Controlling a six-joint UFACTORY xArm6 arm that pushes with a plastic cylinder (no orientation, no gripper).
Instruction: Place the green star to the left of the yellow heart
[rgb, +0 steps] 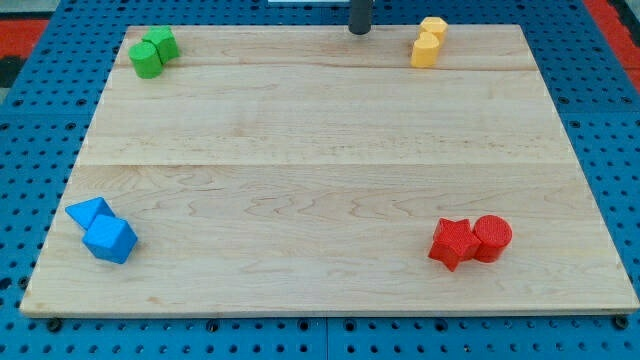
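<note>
The wooden bench (320, 180) lies on a blue pegboard (40, 120) and carries four pairs of blocks, one pair near each corner. My tip (359, 31) stands at the bench's top edge, a little right of the middle. There are no jaws on this arm, only the dark rod, and it has hold of nothing.

Taking my tip as the landmark: to its right, near but apart, sit two yellow blocks touching each other, an upper yellow block (434, 27) and a lower yellow block (425, 50); the lower one is the heart. Well to the left of my tip, at the bench's top left corner, sit two green blocks touching, a green block (163, 42) nearer my tip and a green cylinder-like block (146, 59) just beyond it; the star shape is not clear on either.

Far below my tip to the right lie a red star (452, 242) and a red cylinder (491, 238), touching. Far below to the left lie a blue triangle (88, 213) and a blue cube (111, 240), touching.

No writing or labels can be read anywhere.
</note>
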